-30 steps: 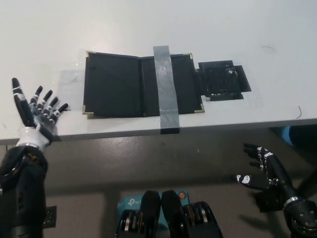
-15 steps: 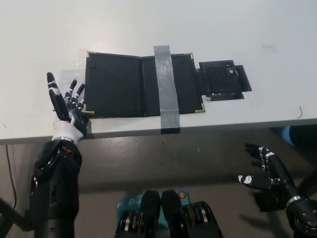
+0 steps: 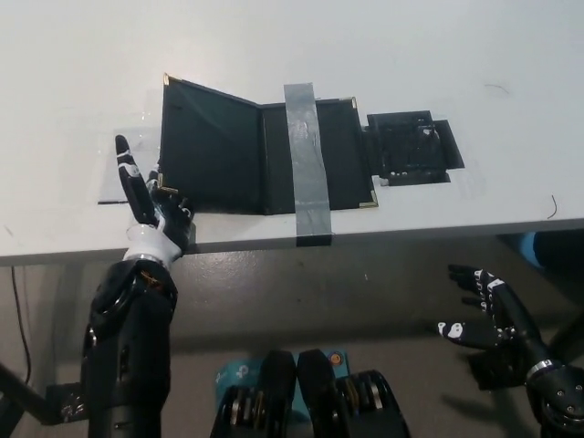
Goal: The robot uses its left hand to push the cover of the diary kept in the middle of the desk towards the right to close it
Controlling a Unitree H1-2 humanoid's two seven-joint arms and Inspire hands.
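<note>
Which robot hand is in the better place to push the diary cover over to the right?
The left robot hand. It is open at the left cover of the diary, which is already tilted up. The right robot hand is open below the desk edge.

Appears to be a robotics lab or test room. Plain white bench (image 3: 73, 55), black diary (image 3: 237, 155) fixed down with a grey tape strip (image 3: 306, 155), bare grey floor (image 3: 347, 292) below.

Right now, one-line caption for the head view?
Left hand lifting the taped diary's left cover off the desk; right hand idle below.
</note>
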